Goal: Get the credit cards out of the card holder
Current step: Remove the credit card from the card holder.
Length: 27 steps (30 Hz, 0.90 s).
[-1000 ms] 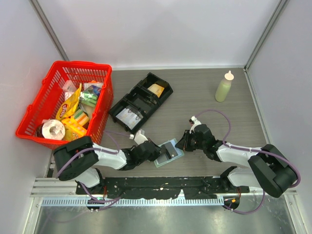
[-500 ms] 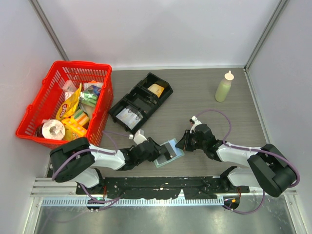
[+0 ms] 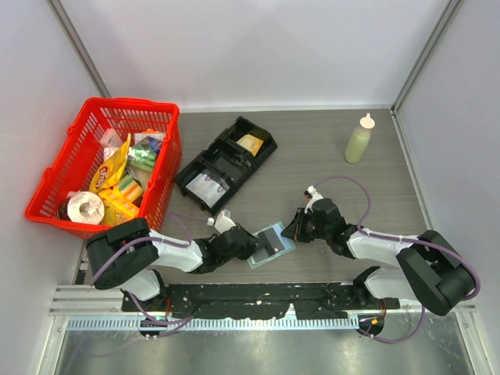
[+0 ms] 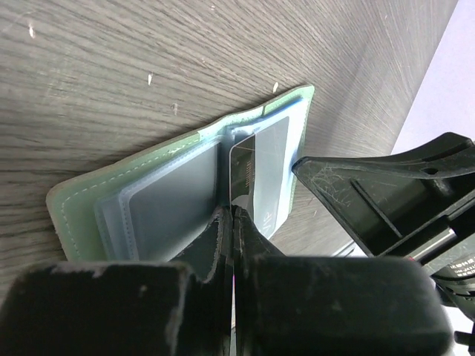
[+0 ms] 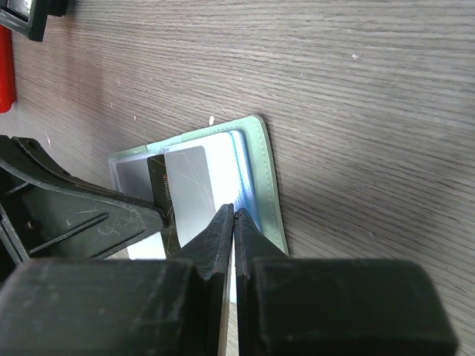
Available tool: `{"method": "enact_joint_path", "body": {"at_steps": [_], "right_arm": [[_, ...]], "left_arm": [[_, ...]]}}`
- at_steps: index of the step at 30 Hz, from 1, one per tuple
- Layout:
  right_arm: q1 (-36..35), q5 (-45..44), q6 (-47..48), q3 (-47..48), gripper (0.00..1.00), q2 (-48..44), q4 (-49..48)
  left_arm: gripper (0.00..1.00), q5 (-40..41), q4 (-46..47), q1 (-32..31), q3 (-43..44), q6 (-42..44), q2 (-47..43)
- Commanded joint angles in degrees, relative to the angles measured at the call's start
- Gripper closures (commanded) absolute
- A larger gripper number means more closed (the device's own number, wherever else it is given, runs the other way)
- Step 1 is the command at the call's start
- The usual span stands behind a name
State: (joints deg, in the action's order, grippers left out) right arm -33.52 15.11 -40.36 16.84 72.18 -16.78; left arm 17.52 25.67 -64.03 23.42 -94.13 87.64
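Pale green card holder (image 5: 269,185): lies open and flat on the surface (image 3: 336,164), between the two arms. Credit cards (image 5: 191,191): thin, stiff, light and probably slick; best pinched at an exposed edge and slid out flat. Left gripper (image 4: 228,216): jaws together at a dark card's edge, pinch unconfirmed. Right gripper (image 5: 234,215): jaws together, tips at the holder's blue-edged leaf. Bare wood all round; black tray (image 3: 226,166) well apart.

Left end effector (image 4: 231,211) and right end effector (image 5: 234,212) look pinched closed.
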Motion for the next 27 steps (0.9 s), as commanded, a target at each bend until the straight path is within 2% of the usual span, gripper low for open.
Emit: {"method": "enact_joint_path", "body": {"at_steps": [1, 6, 12, 18, 22, 27], "right_arm": [[0.2, -1.8, 0.8, -1.3, 0.92, 1.2, 2.4], [0.5, -2.0, 0.9, -0.9, 0.93, 0.6, 3.3], [0.7, -2.7, 2.1, 0.9, 0.92, -2.4, 6.8], [0.8, -2.5, 4.1, 3.9, 0.87, -4.6, 10.6], [0.8, 0.0, 5.0, 5.3, 0.8, -6.9, 10.9], [0.7, 5.8, 7.7, 5.8, 0.61, -9.5, 6.8]], "left_arm": [[1.0, 1.8, -2.4, -0.2, -1.9, 0.0, -2.7], [1.0, 2.7, -7.7, -0.2, -2.0, 2.4, -8.4], [1.0, 4.2, -17.9, -0.1, 0.0, 9.6, -16.7], [1.0, 4.5, -21.9, -0.1, 0.4, 15.0, -21.9], [1.0, 4.2, -23.9, 0.0, 1.4, 18.9, -23.3], [1.0, 4.6, -27.2, 0.0, 2.1, 21.7, -24.4]]}}
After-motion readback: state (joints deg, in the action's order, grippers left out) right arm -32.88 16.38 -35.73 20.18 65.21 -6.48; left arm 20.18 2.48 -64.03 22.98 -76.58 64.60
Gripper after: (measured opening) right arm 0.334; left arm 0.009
